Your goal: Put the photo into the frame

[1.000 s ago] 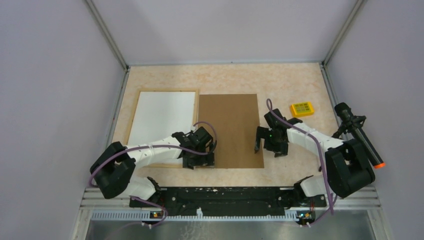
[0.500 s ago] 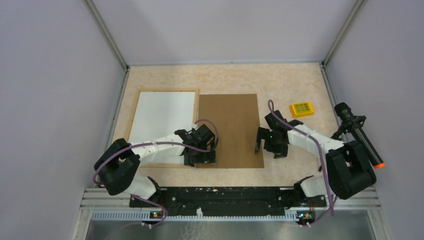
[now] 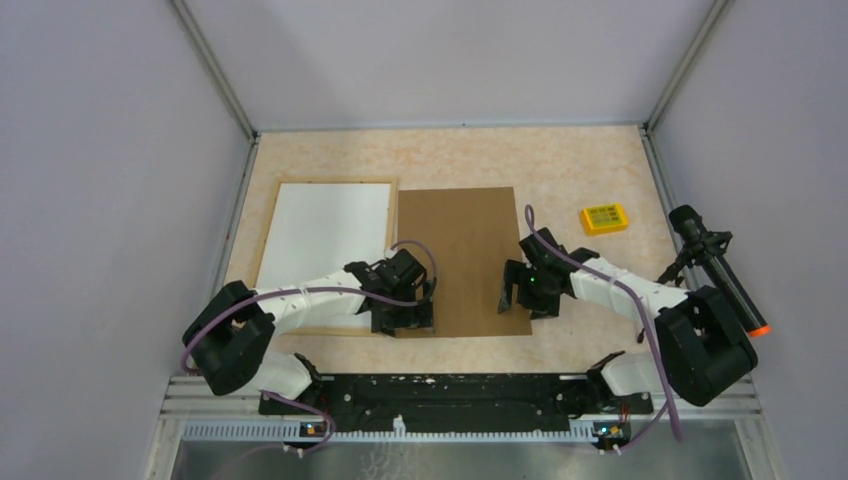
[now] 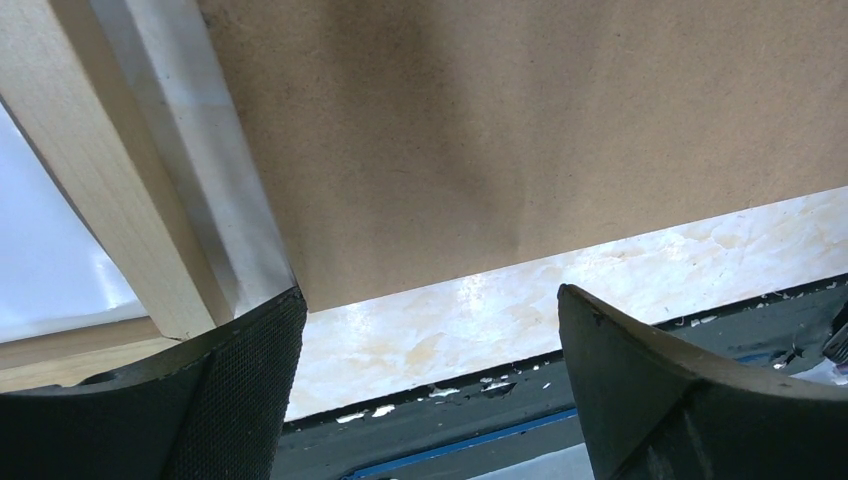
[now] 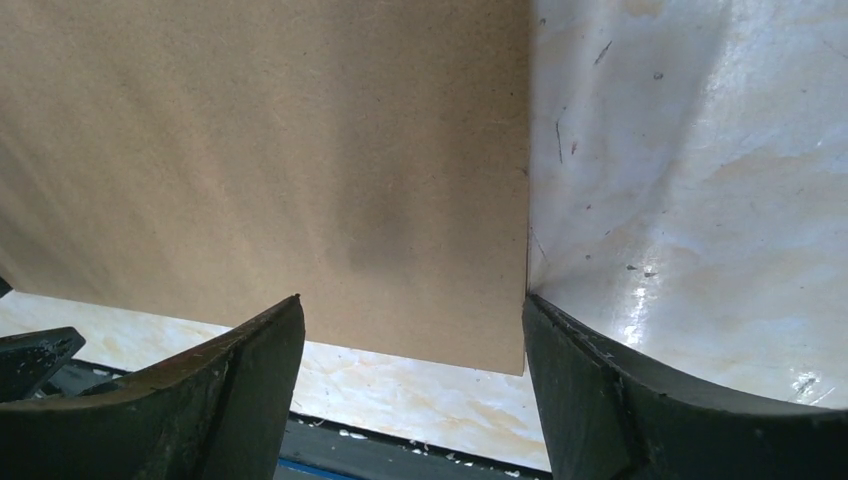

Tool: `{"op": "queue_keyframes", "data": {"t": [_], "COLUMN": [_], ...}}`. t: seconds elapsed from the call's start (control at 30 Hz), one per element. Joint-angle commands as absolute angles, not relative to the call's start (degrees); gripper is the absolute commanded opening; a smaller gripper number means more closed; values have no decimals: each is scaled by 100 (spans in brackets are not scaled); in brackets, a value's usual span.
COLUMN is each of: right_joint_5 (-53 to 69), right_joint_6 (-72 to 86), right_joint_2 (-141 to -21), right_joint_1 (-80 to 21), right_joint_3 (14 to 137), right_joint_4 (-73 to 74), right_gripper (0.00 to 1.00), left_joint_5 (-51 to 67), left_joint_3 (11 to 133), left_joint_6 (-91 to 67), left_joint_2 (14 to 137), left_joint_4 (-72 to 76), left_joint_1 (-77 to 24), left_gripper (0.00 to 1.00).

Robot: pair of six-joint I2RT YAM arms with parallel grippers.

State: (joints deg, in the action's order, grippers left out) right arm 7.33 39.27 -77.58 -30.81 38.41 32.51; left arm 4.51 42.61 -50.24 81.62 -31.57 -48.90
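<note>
The light wood frame (image 3: 262, 250) lies flat at the left with a plain white sheet (image 3: 325, 230) filling it. No sunflower print shows in any view. A brown backing board (image 3: 460, 255) lies beside it on the table. My left gripper (image 3: 402, 324) is open and empty, low over the board's near left corner, where it meets the frame rail (image 4: 110, 200). My right gripper (image 3: 525, 303) is open and empty, straddling the board's near right corner (image 5: 500, 340), with one finger (image 5: 620, 390) against the board's right edge.
A small yellow block (image 3: 604, 218) lies at the right rear. A black cylinder with an orange tip (image 3: 722, 272) stands on a mount at the right edge. Grey walls enclose the table on three sides. The black rail (image 3: 450, 390) runs along the near edge.
My right gripper has moved left from the bare table onto the board's near right corner. My left gripper has barely shifted at the near left corner.
</note>
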Motion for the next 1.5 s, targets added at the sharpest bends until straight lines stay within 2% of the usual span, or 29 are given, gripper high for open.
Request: {"op": "queue_keyframes", "data": {"t": [0.0,0.23,0.8,1.1,1.47], "right_joint_5": [1317,1239,1326,1573,1523], "right_joint_6": [4415,4983,5145,5041,5242], "right_joint_2": [-8030,-7402,-6848,-7012,-7658], "right_joint_1": [-3411,-3408,-3410,-3490,-4032], "right_joint_3": [3222,2833,2336,2373,2943], "right_joint_4": [2801,2563,2418,2119,1748], "right_gripper": [78,78,77,77,77], "left_joint_5": [916,2253,2312,1839,333], "left_joint_3": [3813,3381,4776,4929,4625], "left_joint_6": [-5094,-5141,-4969,-4917,-4905], "left_joint_2": [8358,7333,6675,6244,5377], "left_joint_4": [-2450,-814,-1497,-2202,-3376], "left_joint_1": [-4935,-4839,-4840,-4835,-4829], "left_gripper": [99,99,99,99,99]}}
